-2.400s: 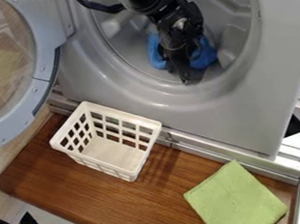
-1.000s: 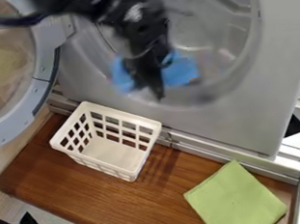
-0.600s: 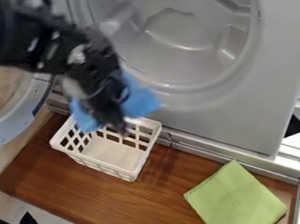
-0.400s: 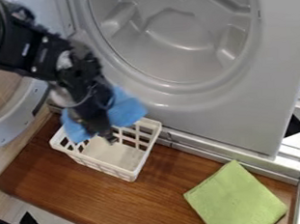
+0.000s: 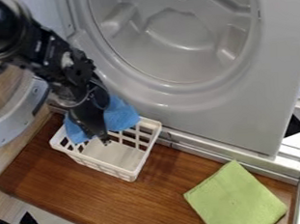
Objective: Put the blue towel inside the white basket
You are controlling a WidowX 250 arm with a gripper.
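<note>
My gripper [image 5: 103, 136] hangs at the left over the back part of the white basket [image 5: 105, 167], shut on the blue towel [image 5: 120, 117]. The towel spreads out on both sides of the gripper and covers part of the basket's back rim. Whether its lower edge dips below the rim I cannot tell. The basket stands upright on the brown wooden board, and its bare floor shows in front of the towel.
A folded green cloth [image 5: 235, 198] lies on the wooden board [image 5: 81, 196] at the lower right. Behind the basket stands the grey washer front [image 5: 179, 116] with its round opening. The open round door [image 5: 23, 110] is at the left, close to the arm.
The gripper has carried the blue towel out of the washer's opening, leftward and down to above the basket. Basket and green cloth have stayed put.
</note>
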